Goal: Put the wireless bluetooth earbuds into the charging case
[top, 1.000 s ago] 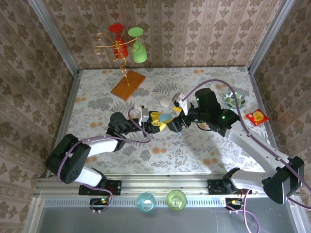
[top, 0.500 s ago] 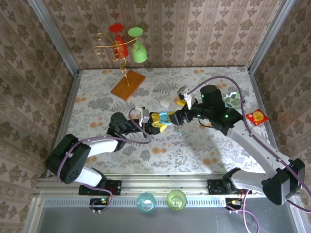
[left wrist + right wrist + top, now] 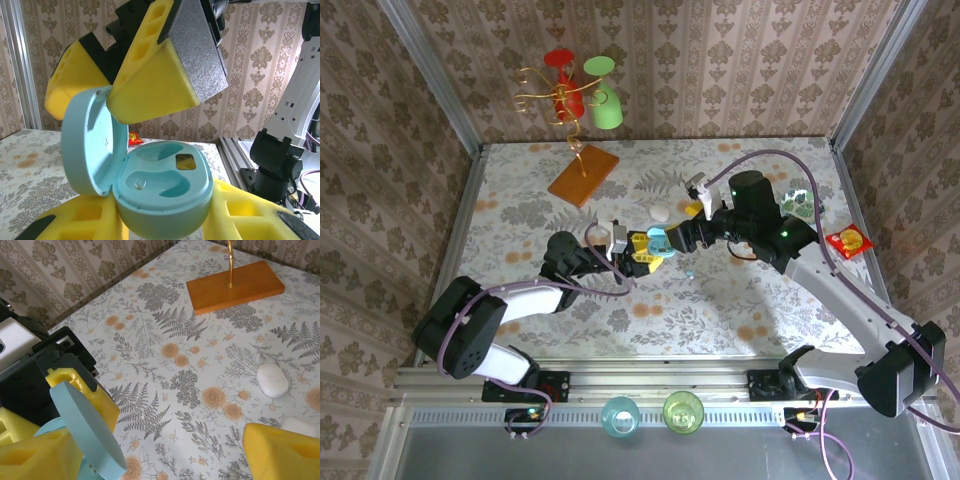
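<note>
The charging case (image 3: 160, 195), pale blue, is held above the middle of the table (image 3: 740, 300). The left gripper (image 3: 642, 252) clamps it low on its base, yellow fingers (image 3: 245, 215) pressing in from both sides. The lid (image 3: 92, 142) stands upright and open. Both wells read empty, apart from a small mark I cannot identify. My right gripper (image 3: 680, 235) is spread wide and carries nothing. It straddles the lid's upper rim, one finger (image 3: 150, 75) close to the lid's inner face and the other behind it; I cannot confirm contact. No earbuds are seated. A tiny pale speck (image 3: 690, 272) on the table, just toward the near edge from the case, may be one, but it is too small to tell. A white case (image 3: 272, 380) lies shut toward the far edge. My judgement is that opening is done and loading has not begun. To do it well, I would lift the right fingers straight off the rim so the lid is not knocked shut. The left grip should hold the base level, wells up. Each bud then goes in oriented to its well and is pressed lightly. The risk is a glossy bud slipping from the pads.
</note>
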Action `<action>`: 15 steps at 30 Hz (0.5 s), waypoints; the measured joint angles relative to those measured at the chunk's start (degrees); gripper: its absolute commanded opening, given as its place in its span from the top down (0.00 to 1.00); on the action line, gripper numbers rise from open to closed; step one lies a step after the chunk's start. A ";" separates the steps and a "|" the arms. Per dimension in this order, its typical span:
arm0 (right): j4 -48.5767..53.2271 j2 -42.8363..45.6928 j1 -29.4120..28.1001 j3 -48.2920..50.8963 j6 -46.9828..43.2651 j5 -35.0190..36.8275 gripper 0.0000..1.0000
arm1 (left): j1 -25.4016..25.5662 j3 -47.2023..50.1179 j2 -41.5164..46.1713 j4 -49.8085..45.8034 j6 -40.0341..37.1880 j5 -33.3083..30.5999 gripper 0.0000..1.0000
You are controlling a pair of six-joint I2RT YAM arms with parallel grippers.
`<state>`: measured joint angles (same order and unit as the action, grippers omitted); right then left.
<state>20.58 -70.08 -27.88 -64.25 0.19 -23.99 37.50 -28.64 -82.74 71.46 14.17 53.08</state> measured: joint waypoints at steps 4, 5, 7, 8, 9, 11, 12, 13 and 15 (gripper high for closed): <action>0.63 -0.26 0.11 -0.22 0.44 -1.79 0.28 | 0.02 0.02 0.00 -0.07 0.00 -0.37 0.80; 0.63 -0.26 0.15 -0.20 0.37 -2.54 0.29 | 0.02 0.02 0.00 -0.07 0.00 -0.37 0.80; 0.63 -0.26 0.20 -0.17 0.22 -4.09 0.30 | 0.02 0.00 0.00 -0.04 0.00 -0.39 0.80; 0.63 -0.22 0.26 -0.15 0.17 -4.92 0.30 | 0.02 0.00 0.00 -0.02 0.00 -0.39 0.80; 0.63 -0.15 0.28 -0.09 0.07 -5.38 0.30 | 0.02 0.00 0.00 0.00 0.00 -0.46 0.80; 0.59 0.22 0.31 0.11 -0.02 -6.75 0.29 | 0.02 0.02 0.00 0.00 0.00 -0.59 0.80; 0.57 0.48 0.31 0.24 -0.04 -7.30 0.29 | 0.02 0.00 0.00 0.00 0.00 -0.57 0.80; 0.44 0.85 0.31 0.39 -0.17 -7.87 0.28 | 0.02 0.00 0.00 0.00 0.00 -0.57 0.80; 0.20 1.66 0.31 0.87 -0.28 -8.28 0.28 | 0.02 0.00 0.00 0.00 0.00 -0.57 0.80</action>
<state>20.78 -68.42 -27.57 -63.37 -0.10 -32.27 37.52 -28.64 -82.74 71.46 14.17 52.51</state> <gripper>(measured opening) 0.717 0.341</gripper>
